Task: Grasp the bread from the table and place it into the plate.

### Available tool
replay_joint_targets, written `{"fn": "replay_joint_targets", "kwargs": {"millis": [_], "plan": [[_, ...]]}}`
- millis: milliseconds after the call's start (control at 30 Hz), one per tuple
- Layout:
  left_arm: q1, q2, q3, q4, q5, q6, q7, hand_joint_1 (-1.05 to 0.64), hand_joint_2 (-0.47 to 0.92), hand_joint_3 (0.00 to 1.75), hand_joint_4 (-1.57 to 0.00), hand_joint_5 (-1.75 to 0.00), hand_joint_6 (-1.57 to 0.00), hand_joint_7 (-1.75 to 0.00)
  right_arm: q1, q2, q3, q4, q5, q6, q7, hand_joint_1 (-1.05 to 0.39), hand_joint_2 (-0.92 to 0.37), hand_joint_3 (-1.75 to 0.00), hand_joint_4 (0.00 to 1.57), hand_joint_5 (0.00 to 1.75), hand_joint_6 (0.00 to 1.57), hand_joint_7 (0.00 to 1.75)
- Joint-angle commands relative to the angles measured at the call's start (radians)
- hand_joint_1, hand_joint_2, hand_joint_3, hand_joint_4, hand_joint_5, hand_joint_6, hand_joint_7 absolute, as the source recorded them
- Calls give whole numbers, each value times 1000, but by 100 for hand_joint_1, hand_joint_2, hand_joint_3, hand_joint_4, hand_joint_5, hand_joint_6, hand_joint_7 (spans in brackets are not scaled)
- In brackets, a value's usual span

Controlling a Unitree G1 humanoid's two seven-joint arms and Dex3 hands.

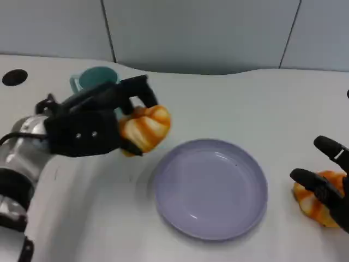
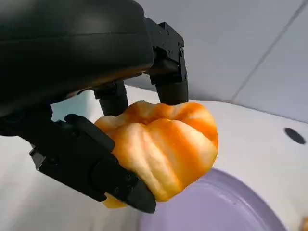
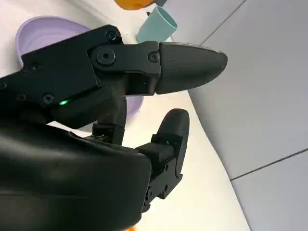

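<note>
Left hand (image 1: 90, 131) grips bread (image 1: 145, 128), fingers (image 2: 166, 72) over top, thumb under; we hold it above table (image 1: 262, 103), just beside plate's (image 1: 210, 188) left rim, not yet over it. Teal cup (image 1: 92, 79) behind our left hand. Right hand (image 1: 327, 183) at table's right edge, fingers apart, holding nothing; second bread piece (image 1: 311, 202) lies under its fingertips, whether touching we cannot tell. Plate holds nothing.

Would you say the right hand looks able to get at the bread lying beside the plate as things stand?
Probably yes: the right hand hovers open right at that bread, its fingers spread above it, and nothing lies between them; the plate sits off to the side.
</note>
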Motion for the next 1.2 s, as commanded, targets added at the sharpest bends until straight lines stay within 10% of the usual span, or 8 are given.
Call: {"fn": "replay_joint_targets", "kwargs": {"millis": [33,667,967,1200], "plan": [[-45,-53,-38,-38,13,-20,-54,-18,87,14,-78,-175,-55,-175,-1,-1,-9,-1,10,0,-8,-30,-92,-49,31,129,28,101],[-98,-180,-207,62,202,-47,24,-17,87,22,-81,-175,-60,-175,5,7,4,-14,-1,-5,-15,-29,-92,-48,31,128,30,99],[-161,-156,-296,98,294,-158,7,-32,83,17,-56,-175,-40,-167,10,1,7,-19,-3,-7,0,-30,-92,-49,31,128,29,98],[-179,-141,-302,98,269,-233,-82,-50,90,1,-22,-123,-38,-92,6,5,6,-17,0,-5,-6,-30,-92,-51,32,128,29,97]]}}
